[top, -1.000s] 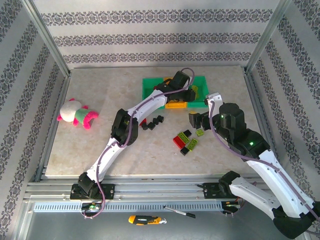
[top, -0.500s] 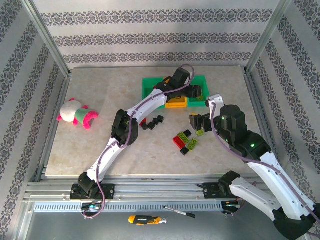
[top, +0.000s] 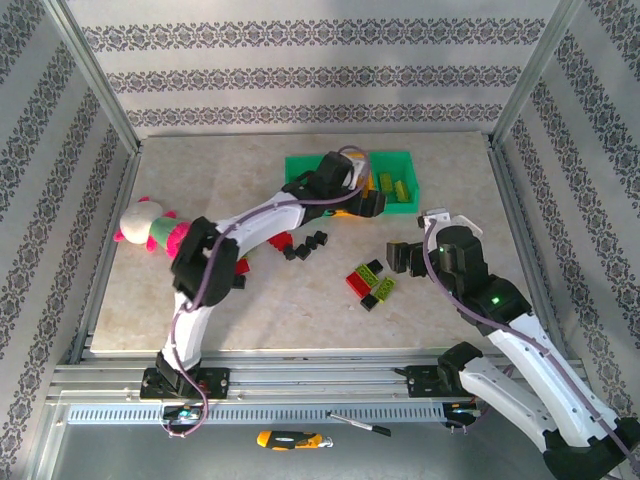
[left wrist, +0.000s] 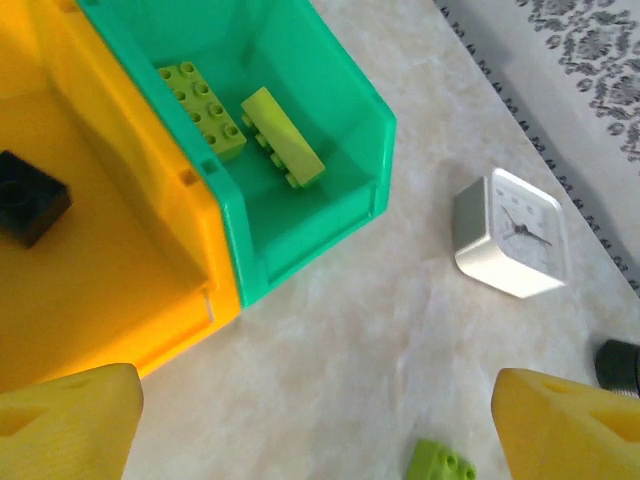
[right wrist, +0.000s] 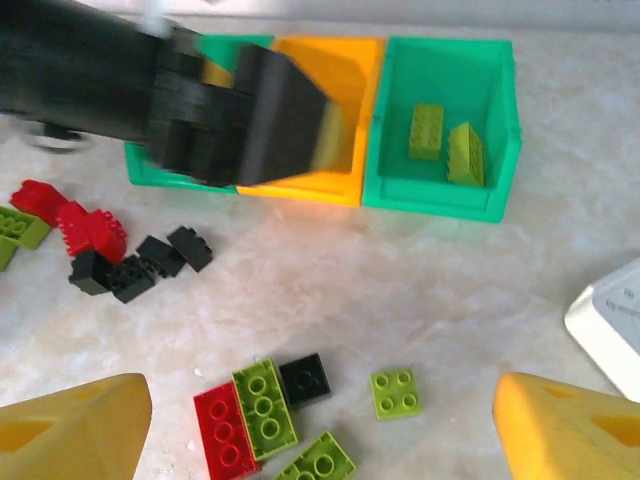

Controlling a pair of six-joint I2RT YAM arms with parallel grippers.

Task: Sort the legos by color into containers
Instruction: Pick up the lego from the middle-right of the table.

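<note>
The left arm's elbow has swung out toward the plush toy (top: 150, 228) at the left of the frame. The left pincer (top: 365, 200) has drawn back from the right-hand green bin and hangs released and empty. The right pincer (top: 400, 257), also spread and empty, hovers by the loose legos (top: 370, 280) at centre frame. In the containers (top: 405, 158), two lime bricks (left wrist: 285, 135) lie in the right bin and a black brick (left wrist: 30, 195) in the orange one. The left arm hides the left bin, and the right wrist view blurs it.

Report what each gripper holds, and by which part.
Nothing is held. The left gripper and the right gripper are both open and empty.
</note>
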